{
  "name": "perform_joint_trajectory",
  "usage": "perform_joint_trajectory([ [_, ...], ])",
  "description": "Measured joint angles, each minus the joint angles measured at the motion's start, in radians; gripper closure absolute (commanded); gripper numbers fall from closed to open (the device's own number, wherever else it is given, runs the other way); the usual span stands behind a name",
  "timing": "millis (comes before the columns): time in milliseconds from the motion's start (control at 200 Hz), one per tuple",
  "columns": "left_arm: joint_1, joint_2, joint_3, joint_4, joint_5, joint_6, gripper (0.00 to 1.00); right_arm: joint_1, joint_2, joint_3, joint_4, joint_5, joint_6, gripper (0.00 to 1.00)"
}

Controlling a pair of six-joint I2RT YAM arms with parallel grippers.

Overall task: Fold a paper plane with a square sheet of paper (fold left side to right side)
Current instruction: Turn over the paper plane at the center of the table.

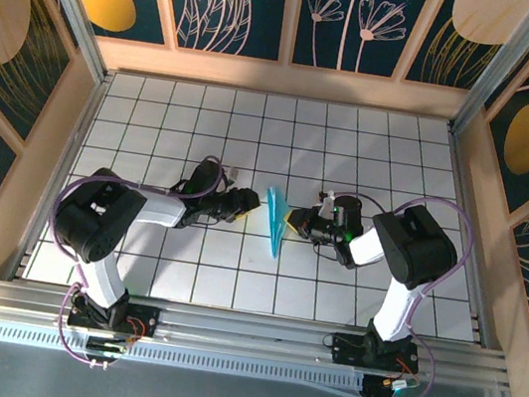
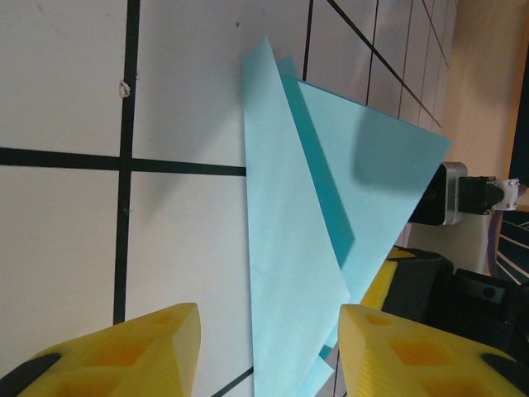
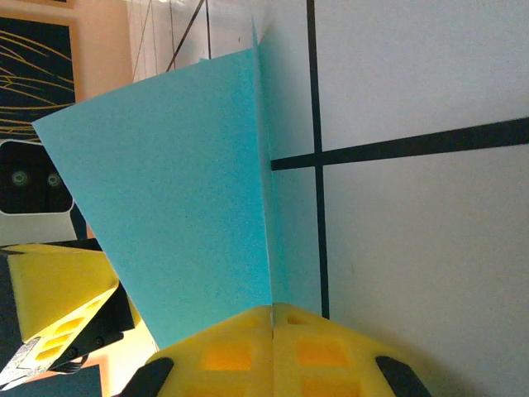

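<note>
The light-cyan sheet of paper (image 1: 274, 222) lies mid-table as a narrow creased shape whose point faces the near edge. One flap stands up off the table (image 3: 182, 190), and another lies flat (image 2: 289, 248). My right gripper (image 1: 292, 222) comes in from the right, and its yellow fingers (image 3: 240, 347) are shut on the raised flap's edge at the crease. My left gripper (image 1: 249, 206) sits just left of the paper. It is open (image 2: 269, 318), with the flat flap lying between and ahead of its fingers but not pinched.
The white grid table (image 1: 176, 124) is ringed by wooden walls (image 1: 284, 78) on three sides. Both arms reach inward from their bases along the metal rail (image 1: 243, 331) at the near edge. The two grippers face each other, less than one tile apart.
</note>
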Motion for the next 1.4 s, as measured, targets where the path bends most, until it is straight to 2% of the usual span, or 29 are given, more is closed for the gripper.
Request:
perform_joint_trajectory([
  [631,-0.027,0.098,0.103,0.005,0.017,-0.004,0.45,0.000,0.000,0.013,-0.051,0.001,-0.031,1.00],
  [1261,-0.034,0.127,0.141,-0.035,0.012,0.023,0.68,0.001,-0.016,0.040,-0.131,0.001,-0.076,1.00],
  [1396,-0.034,0.127,0.141,-0.045,0.010,0.024,0.69,0.002,-0.029,0.043,-0.158,0.017,-0.087,1.00],
])
